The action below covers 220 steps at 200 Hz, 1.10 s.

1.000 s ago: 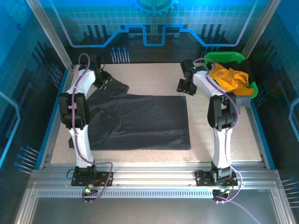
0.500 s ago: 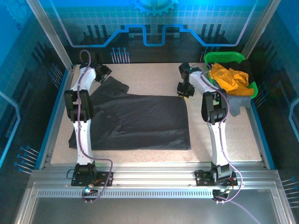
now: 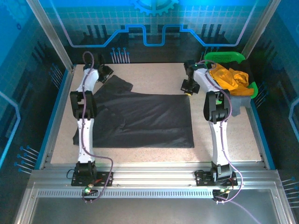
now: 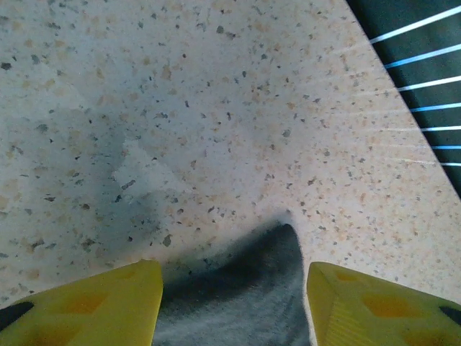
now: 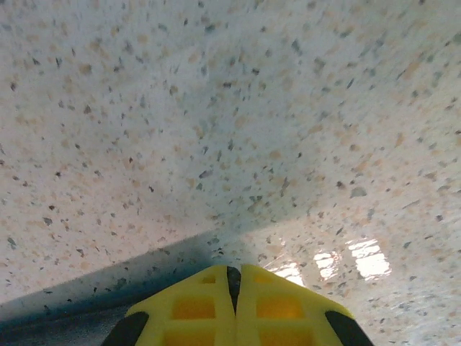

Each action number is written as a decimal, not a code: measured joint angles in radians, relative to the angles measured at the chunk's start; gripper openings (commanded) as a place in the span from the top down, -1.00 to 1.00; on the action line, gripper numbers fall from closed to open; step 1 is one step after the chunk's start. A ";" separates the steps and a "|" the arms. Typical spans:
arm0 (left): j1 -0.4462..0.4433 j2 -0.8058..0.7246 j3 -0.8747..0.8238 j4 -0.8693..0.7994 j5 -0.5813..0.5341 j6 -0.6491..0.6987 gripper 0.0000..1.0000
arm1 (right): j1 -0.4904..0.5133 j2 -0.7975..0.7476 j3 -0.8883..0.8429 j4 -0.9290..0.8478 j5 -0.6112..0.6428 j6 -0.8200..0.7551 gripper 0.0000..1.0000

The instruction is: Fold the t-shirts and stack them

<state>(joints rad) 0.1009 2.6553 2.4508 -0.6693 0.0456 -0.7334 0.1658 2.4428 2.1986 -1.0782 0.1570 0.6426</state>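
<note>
top view high behind rig, looking down on whole table [image 3: 154, 74]; both wrist views close, low, facing same speckled surface.

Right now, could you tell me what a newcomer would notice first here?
The large black t-shirt lies spread across the table, the left gripper open over its far sleeve and the right gripper shut at its far right corner. Next, the orange-yellow shirt heaped in the green basket at far right.
</note>
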 measured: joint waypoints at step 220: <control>-0.073 -0.080 0.006 -0.306 -0.102 0.060 1.00 | -0.002 -0.043 -0.117 0.116 -0.066 -0.071 1.00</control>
<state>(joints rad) 0.0277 2.5755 2.4569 -0.9756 -0.0566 -0.6731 0.1642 2.3997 2.0811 -0.9619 0.0914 0.5716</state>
